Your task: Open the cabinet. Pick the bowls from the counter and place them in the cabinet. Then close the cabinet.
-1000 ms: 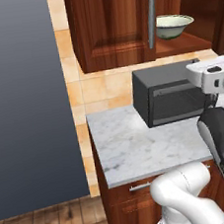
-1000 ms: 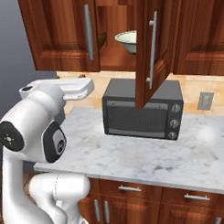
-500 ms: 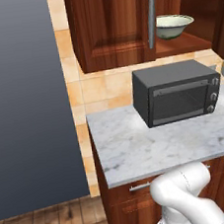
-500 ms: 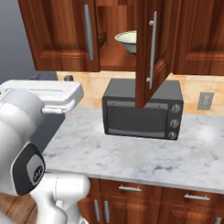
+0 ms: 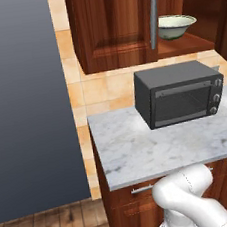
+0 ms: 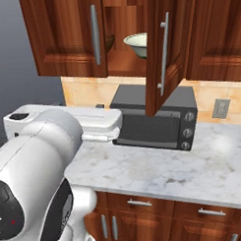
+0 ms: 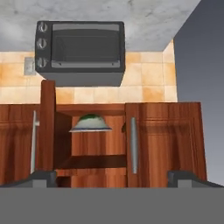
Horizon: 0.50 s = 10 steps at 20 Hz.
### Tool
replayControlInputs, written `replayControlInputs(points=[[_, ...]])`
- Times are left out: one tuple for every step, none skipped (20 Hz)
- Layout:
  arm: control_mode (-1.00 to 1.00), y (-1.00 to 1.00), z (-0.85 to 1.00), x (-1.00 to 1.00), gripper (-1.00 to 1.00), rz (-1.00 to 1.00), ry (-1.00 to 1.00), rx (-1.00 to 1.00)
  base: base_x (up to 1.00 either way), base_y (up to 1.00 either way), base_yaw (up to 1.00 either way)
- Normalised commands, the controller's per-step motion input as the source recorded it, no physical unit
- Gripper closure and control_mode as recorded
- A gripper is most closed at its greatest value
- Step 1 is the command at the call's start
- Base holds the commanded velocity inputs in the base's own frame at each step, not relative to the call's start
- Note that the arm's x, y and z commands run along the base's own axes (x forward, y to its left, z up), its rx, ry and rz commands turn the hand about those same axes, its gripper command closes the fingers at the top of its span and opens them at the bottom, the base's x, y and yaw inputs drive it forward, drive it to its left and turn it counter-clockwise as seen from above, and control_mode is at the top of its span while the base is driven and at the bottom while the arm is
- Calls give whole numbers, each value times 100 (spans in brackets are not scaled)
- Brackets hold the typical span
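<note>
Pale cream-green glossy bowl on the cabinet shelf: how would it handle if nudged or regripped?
The pale cream-green glossy bowl looks glazed, so probably rigid and slick between fingers. It sits upright on a narrow foot on the dark reddish-brown wall cabinet shelf, so a push at the rim might rock or slide it rather than roll it. If ceramic, likely chippable.

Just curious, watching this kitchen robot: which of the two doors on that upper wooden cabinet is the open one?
The right-hand door of the cabinet is open, swung out over the microwave. The left door sits flush and shut.
</note>
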Motion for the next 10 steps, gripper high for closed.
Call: replayControlInputs(points=[[-100,-62,-4,57,-100,19,4,9,0,0,0],[-100,-61,-8,60,-100,18,4,8,0,0,0],[-100,-56,-11,66,-100,16,3,4,0,0,0],[-100,-46,-19,76,-100,13,1,0,0,0,0],[-100,-30,-21,79,-100,12,0,0,0,0,0],[-100,-21,-32,74,-100,11,0,0,0,0,0],[-100,-17,-44,64,-100,12,0,2,0,0,0],[-100,-18,-54,51,-100,13,0,6,0,0,0],[-100,-19,-84,21,-100,13,-2,11,0,0,0],[-100,-16,-100,0,-100,11,-7,11,0,0,0]])
